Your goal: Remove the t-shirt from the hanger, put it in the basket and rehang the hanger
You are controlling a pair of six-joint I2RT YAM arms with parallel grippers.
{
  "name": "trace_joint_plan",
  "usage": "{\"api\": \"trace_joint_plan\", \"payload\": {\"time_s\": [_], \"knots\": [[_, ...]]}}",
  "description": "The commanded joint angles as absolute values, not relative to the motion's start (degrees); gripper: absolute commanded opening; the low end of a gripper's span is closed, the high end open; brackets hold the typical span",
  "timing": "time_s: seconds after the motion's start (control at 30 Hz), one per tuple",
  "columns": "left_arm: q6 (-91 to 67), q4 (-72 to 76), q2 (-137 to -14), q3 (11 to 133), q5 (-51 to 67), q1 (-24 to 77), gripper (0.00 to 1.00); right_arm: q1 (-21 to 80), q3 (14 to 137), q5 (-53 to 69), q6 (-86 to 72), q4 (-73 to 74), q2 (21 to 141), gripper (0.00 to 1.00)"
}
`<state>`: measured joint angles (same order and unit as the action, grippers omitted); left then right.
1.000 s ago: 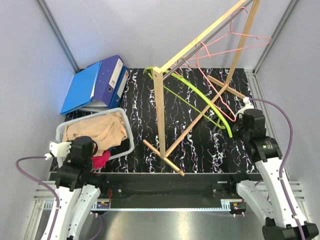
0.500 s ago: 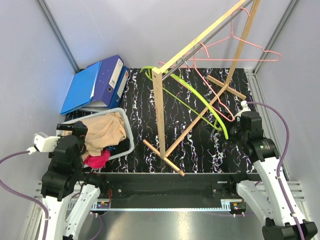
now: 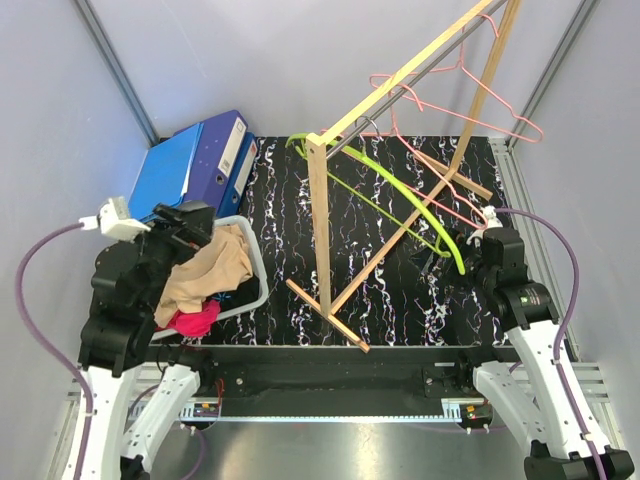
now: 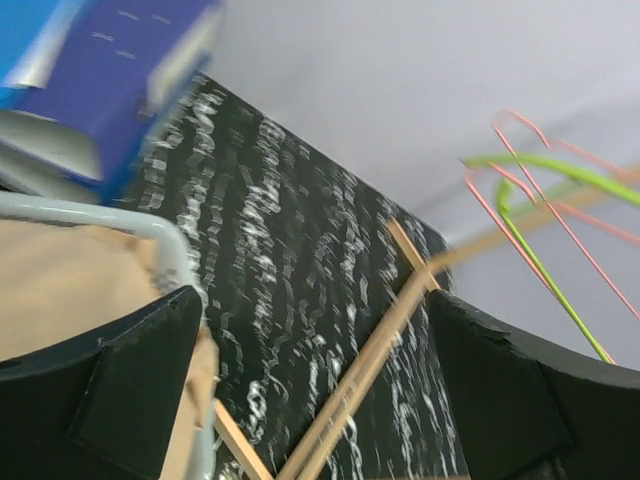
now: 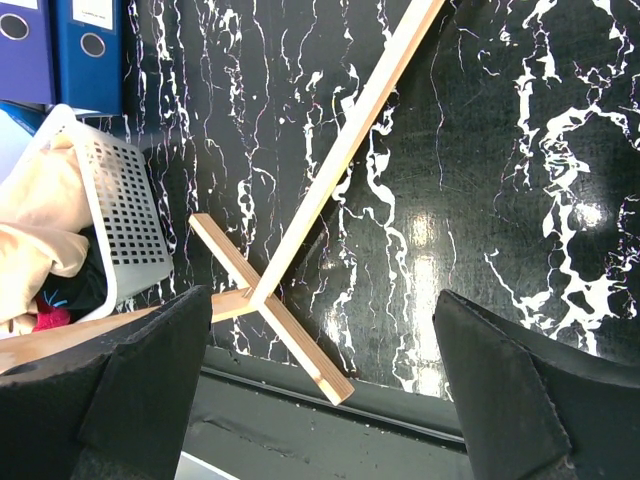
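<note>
My left pincer (image 3: 186,222) has just let go and lifted off the basket (image 3: 258,270) at the near left of the worktop (image 3: 400,300), jaws wide and empty. My right pincer (image 5: 320,310) is released too. The t-shirt (image 3: 208,268) now lies heaped in that basket and the hangers (image 3: 400,185) on the rack (image 3: 318,230) look bare, so I judge the job done.

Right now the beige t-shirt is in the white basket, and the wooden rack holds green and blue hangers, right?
Not quite. The beige t-shirt is in the white basket, but the wooden rack holds a green hanger and pink hangers, not blue ones. The top external view shows it.
</note>
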<state>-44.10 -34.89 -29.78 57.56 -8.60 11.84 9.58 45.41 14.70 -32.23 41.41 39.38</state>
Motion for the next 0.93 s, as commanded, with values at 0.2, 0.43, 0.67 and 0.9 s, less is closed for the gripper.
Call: {"api": "trace_joint_plan", "payload": {"time_s": [0.2,0.43,0.67,0.9], "knots": [[-42.4,-8.8,-37.4,45.2,31.5,17.5,0.98,9.3,43.8,19.8,-32.7,40.3,38.8,1.00],[-44.8,-2.0,-29.5,30.1,23.0,31.8,0.98,9.3,38.6,25.1,-37.8,36.7,35.7,0.99],[-52.9,12.1,-15.9,11.8,24.6,34.1,0.99,9.3,24.8,26.1,-47.5,26.6,24.9,1.00],[-55.0,22.1,-12.2,2.7,31.7,34.2,0.99,9.3,12.3,27.5,-52.8,18.6,8.5,1.00]]}}
